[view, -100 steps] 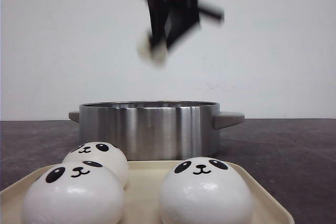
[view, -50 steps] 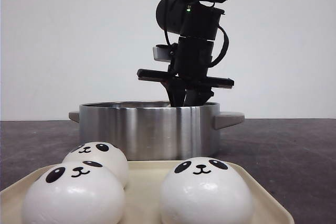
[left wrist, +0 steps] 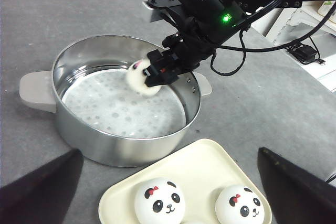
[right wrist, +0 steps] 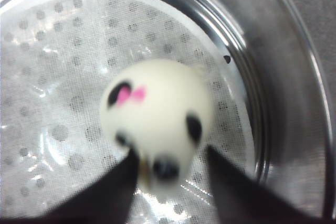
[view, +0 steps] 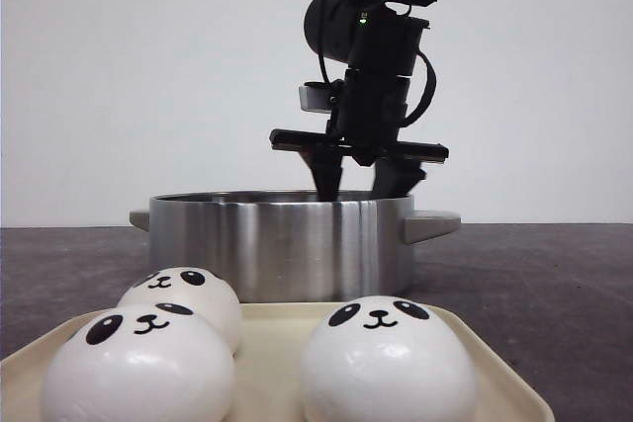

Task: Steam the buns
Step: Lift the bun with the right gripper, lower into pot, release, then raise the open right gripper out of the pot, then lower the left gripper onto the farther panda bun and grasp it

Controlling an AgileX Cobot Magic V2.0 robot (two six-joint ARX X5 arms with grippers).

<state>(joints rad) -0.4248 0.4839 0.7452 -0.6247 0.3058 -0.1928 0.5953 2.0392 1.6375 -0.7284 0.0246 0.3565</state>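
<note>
Three panda buns lie on a cream tray (view: 267,343): one front left (view: 138,368), one behind it (view: 188,298), one on the right (view: 388,363). Two show in the left wrist view (left wrist: 157,203) (left wrist: 239,205). A fourth bun (right wrist: 157,114), blurred, is inside the steel pot (view: 282,244) over its perforated liner (right wrist: 63,77), just past my right gripper (right wrist: 170,156). That gripper's fingers (right wrist: 113,192) stand apart, with a gap on one side of the bun. It reaches down into the pot (view: 361,185). My left gripper (left wrist: 168,151) is wide open and empty above the tray (left wrist: 205,166).
The pot (left wrist: 121,140) has two grey side handles (view: 430,225) and stands behind the tray on a dark grey table (view: 554,284). Cables and boxes lie beyond the table's far right (left wrist: 310,51).
My right arm came down fast from high above the pot with the bun. Its fingers dipped into the pot and have since spread apart and lifted slightly. The three buns on the tray have not moved.
</note>
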